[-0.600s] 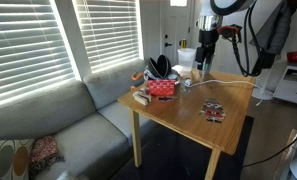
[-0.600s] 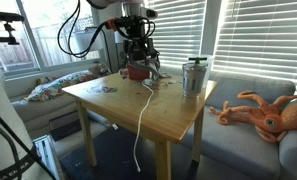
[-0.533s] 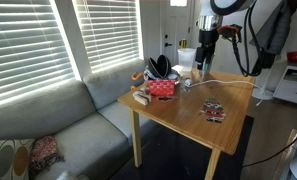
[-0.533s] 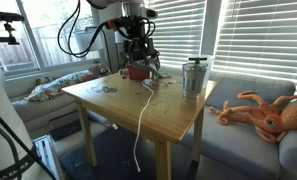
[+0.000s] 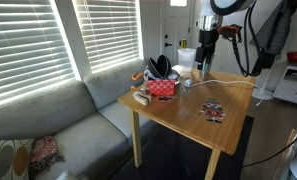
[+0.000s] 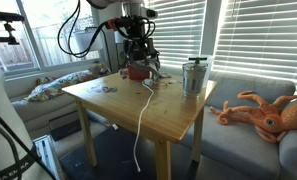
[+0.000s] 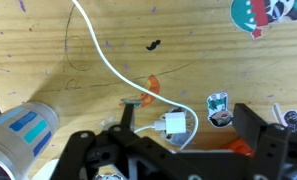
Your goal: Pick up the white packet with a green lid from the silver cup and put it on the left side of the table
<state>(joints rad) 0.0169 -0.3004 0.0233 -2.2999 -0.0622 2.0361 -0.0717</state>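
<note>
The silver cup [image 6: 195,76] stands upright near the sofa-side edge of the light-wood table [image 6: 128,108], well apart from my gripper. The white packet with a green lid is too small to make out; I cannot tell whether it sits in the cup. My gripper [image 6: 140,55] hangs over the far part of the table [image 5: 188,128], seen also in an exterior view [image 5: 204,62]. In the wrist view my gripper [image 7: 191,116] is open and empty, its fingers above the bare wood [image 7: 108,45]. The silver cup shows at the lower left of the wrist view.
A white cable [image 7: 108,55] with a white plug [image 7: 174,124] runs under my fingers. Stickers and a small orange piece [image 7: 151,85] lie nearby. A red basket [image 5: 163,87] and a dark flat packet [image 5: 213,110] are on the table. A grey sofa [image 5: 58,125] stands beside it.
</note>
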